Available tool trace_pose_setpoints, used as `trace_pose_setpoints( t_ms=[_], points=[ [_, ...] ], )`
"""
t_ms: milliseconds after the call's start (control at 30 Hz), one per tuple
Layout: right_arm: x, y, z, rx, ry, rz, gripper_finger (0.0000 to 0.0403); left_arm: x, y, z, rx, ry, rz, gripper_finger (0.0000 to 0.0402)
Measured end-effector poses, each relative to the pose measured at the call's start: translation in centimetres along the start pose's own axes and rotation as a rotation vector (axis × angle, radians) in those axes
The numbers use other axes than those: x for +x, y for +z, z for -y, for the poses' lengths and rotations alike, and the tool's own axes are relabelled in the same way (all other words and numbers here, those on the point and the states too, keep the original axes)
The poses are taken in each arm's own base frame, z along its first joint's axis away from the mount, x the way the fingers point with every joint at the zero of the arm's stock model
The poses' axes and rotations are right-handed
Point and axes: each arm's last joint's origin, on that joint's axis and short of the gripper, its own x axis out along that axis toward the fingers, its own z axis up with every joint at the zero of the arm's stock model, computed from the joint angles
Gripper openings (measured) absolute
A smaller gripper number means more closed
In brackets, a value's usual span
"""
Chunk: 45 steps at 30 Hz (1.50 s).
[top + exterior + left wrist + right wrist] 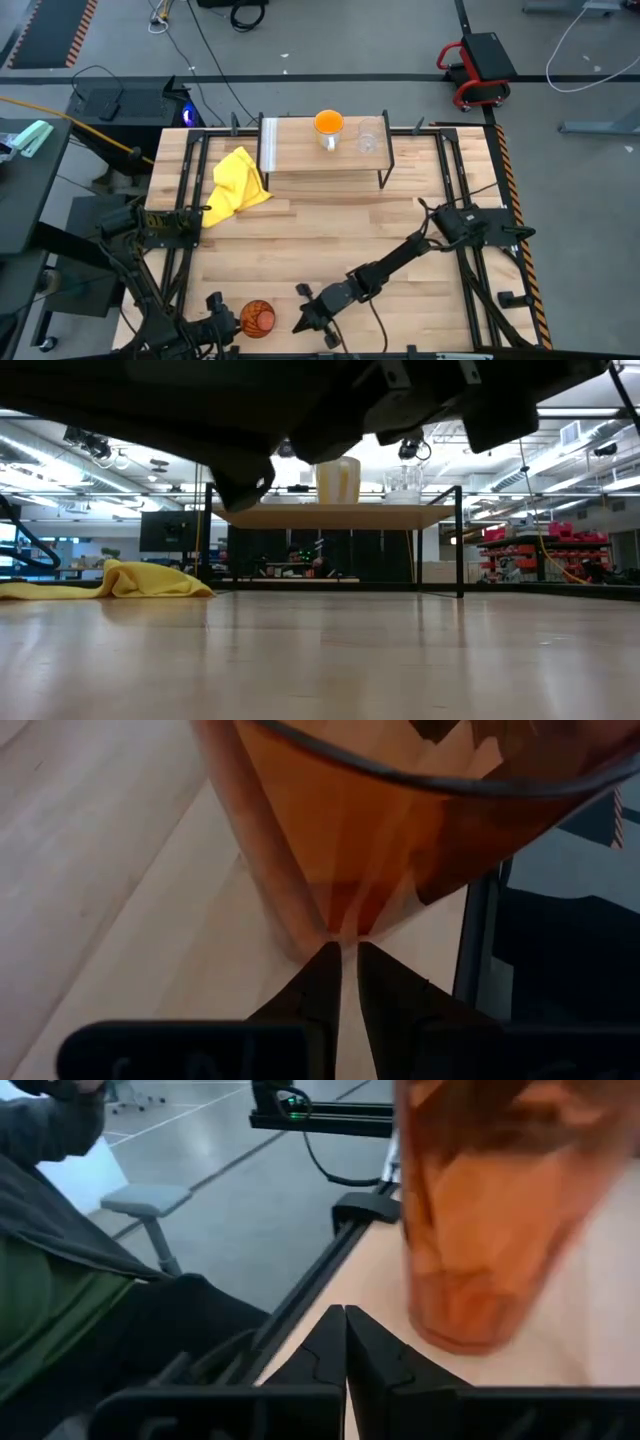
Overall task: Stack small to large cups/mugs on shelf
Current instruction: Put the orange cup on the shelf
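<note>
1. High view showed the shelf (300, 160) at the table's (330, 240) far edge, carrying the orange mug (329, 125) and, just beside it, the clear cup (368, 136).
2. At the near edge, the ribbed tumbler (257, 318) sat at the left tool (222, 322), whose fingers (320, 990) pinched its wall.
3. Close by, the right tool (305, 322) had its fingers (330, 1345) pressed together, holding nothing.
4. Beside the shelf lay a yellow cloth (236, 185).
</note>
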Motion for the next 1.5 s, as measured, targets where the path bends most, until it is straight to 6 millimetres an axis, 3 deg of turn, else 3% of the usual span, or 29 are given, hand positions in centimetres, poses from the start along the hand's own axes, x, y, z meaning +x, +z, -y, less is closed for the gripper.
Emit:
trace_pose_setpoints(
  t_ms=[367,1167,1500],
  points=[
    [1.9,0.8,1.2,0.003,0.074,0.028,0.0005,1.3,1.4,-0.3,0.036,0.043,0.017,0.0039],
    [1.0,1.1,7.1,0.037,-0.101,0.016,0.0004,4.2,4.7,-2.7,0.148,0.250,0.053,0.0023],
    [0.6,0.4,7.9,0.032,-0.160,-0.013,0.0004,4.5,5.0,-3.2,0.149,0.281,0.011,0.0017]
  ],
)
